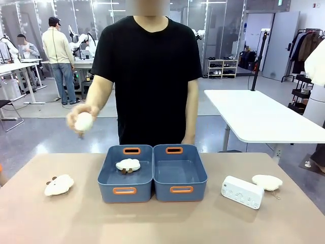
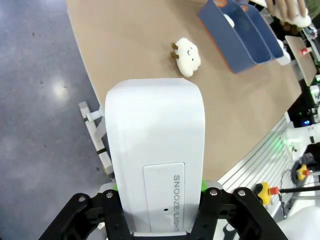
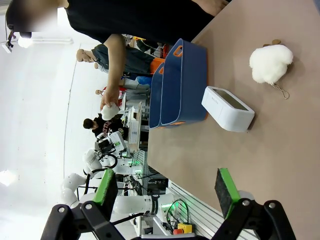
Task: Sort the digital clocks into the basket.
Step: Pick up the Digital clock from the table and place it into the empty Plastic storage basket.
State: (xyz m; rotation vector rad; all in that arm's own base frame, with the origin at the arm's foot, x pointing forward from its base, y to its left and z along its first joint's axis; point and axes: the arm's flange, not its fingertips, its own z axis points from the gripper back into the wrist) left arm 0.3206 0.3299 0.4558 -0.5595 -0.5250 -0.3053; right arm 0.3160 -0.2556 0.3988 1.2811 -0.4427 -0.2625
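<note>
Transport is the step in hand. My left end effector [image 2: 159,189] is pinching one digital clock [image 2: 155,145] by its sides, with the snooze-button face toward my wrist camera. It hangs near the edge of the surface [image 2: 150,45], well apart from the basket [image 1: 195,192].

The other digital clock [image 1: 242,192] lies on the surface to the right of the basket, just beside a cloud plush [image 1: 267,182]. My right end effector [image 3: 165,195] is spread wide and holds nothing, with that clock ahead of it.

The left bin [image 1: 109,192] already holds a plush, so I judge the empty basket on the right to be the one for clocks. The next move is to carry the held clock across, past the left bin, and release it only once it is inside the basket's walls.

The person's hand [image 1: 84,122] holds another plush above the far left side, and I should keep clear of it.
</note>
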